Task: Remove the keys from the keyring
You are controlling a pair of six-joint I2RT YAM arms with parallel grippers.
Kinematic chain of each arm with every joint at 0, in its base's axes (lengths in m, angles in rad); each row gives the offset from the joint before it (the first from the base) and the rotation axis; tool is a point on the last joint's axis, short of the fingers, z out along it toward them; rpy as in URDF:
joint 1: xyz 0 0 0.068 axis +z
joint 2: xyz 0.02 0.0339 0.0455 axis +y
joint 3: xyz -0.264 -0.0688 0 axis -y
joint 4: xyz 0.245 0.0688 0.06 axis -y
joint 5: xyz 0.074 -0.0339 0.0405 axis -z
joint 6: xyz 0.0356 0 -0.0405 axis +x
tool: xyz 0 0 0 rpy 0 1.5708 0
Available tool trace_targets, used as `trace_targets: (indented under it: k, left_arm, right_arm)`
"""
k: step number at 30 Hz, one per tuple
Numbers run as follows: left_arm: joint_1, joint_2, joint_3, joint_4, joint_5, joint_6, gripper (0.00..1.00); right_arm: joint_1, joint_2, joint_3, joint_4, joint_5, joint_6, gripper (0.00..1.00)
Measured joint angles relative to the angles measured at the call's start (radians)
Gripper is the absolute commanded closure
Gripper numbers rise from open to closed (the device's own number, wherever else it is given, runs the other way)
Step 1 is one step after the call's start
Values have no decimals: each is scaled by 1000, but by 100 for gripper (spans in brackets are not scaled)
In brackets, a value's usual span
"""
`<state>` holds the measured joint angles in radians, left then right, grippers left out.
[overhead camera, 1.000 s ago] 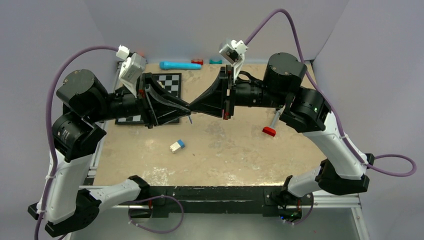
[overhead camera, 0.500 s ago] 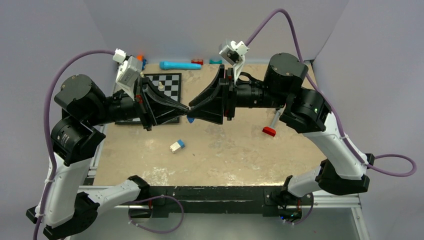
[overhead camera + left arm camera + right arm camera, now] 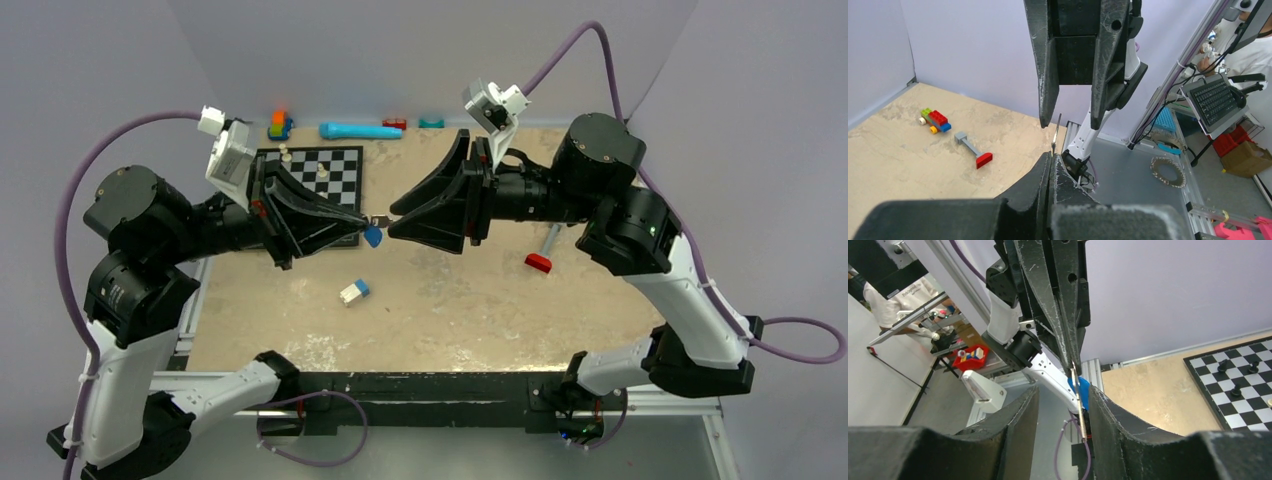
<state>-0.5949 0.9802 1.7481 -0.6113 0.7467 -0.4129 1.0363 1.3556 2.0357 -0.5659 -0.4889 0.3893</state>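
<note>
**Entry 1, left arm.** I read it rising from its base at the lower left of the overhead view. It bends near the left edge and runs level toward the middle of the frame. The left claw point(image 3: 360, 222) has its fingers pressed together, pinching the keys point(image 3: 374, 228) in the air above the table point(image 3: 450, 310).

**Entry 2, right arm.** It mirrors the left: up from the lower right, bent near the right edge, forearm level and pointing left. The right claw point(image 3: 392, 224) is spread apart. Its tips face the left claw's tips and sit just beside them. In the left wrist view its two fingers point(image 3: 1047, 75) hang down from the top of the frame with a clear gap between them.

**Entry 3, keys.**
- The blue key point(image 3: 372, 237) hangs just below the two sets of tips, at the middle of the overhead view.
- A thin silver strip point(image 3: 1077, 400), seen edge-on, sticks out of the left claw's tips into the gap of the right claw.
- I cannot tell whether the strip is the ring or the plain key, nor whether the right fingers touch it.

**Entry 4, on the table.**
- Chessboard point(image 3: 330, 165), upper left, partly under the left arm.
- White-and-blue block point(image 3: 354, 291), below centre.
- Red-tipped tool point(image 3: 541, 258), right of centre.
- Long blue bar point(image 3: 360, 130), at the far edge.
- Toy brick car point(image 3: 280, 125), upper left.
</note>
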Motion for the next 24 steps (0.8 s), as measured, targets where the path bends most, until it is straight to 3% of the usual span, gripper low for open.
trace_targets:
  k: [8, 17, 20, 24]
  left_arm:
    - [0, -24, -34, 30, 0, -22, 100]
    - [1, -21, -45, 38, -11, -33, 100]
    - [1, -21, -45, 42, -14, -39, 100]
    - [1, -21, -45, 45, -18, -40, 100]
  right_arm:
    - [0, 26, 7, 8, -1, 6, 56]
    - [0, 71, 19, 11, -3, 21, 81]
    - [3, 69, 19, 13, -2, 22, 80]
    - [3, 66, 18, 13, -1, 22, 68]
